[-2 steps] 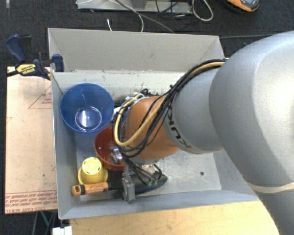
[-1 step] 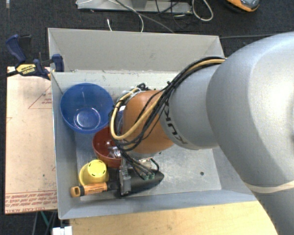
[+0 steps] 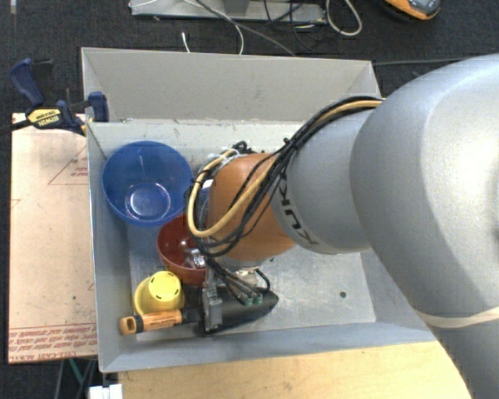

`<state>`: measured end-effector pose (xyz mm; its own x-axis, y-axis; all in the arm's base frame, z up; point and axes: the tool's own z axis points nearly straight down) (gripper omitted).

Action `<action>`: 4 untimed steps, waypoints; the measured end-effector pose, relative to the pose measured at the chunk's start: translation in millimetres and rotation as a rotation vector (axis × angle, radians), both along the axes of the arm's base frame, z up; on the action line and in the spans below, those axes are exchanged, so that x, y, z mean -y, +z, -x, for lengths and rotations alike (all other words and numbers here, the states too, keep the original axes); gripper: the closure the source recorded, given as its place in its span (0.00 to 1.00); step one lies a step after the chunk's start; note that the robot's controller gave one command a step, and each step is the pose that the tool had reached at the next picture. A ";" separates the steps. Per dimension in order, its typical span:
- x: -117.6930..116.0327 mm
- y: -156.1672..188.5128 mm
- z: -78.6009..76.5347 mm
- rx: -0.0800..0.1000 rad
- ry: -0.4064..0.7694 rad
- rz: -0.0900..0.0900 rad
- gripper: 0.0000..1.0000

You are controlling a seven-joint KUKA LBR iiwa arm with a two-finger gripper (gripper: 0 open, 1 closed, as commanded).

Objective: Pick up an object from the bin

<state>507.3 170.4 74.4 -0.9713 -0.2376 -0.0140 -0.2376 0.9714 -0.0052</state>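
Note:
My gripper [image 3: 216,299] is low in the bin's front left part, under the arm's orange cover. Its dark body stands just over the right end of an orange-handled tool [image 3: 154,321] that lies flat along the front wall. A black elongated piece [image 3: 254,306] lies right beside the gripper; whether it belongs to the tool I cannot tell. A yellow cup [image 3: 159,291] rests on its side just left of the gripper. A red bowl [image 3: 175,248] sits right behind it, partly hidden by the arm.
A blue bowl stands upright [image 3: 145,181] in the back left corner. The arm and its cables cover the middle of the bin. Bare bin floor shows at the front right.

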 end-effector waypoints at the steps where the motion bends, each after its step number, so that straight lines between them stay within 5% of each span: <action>1: 1.2 5.8 1.2 -0.005 -0.001 0.003 1.00; 4: 0.5 109.3 3.5 -0.013 0.000 0.004 1.00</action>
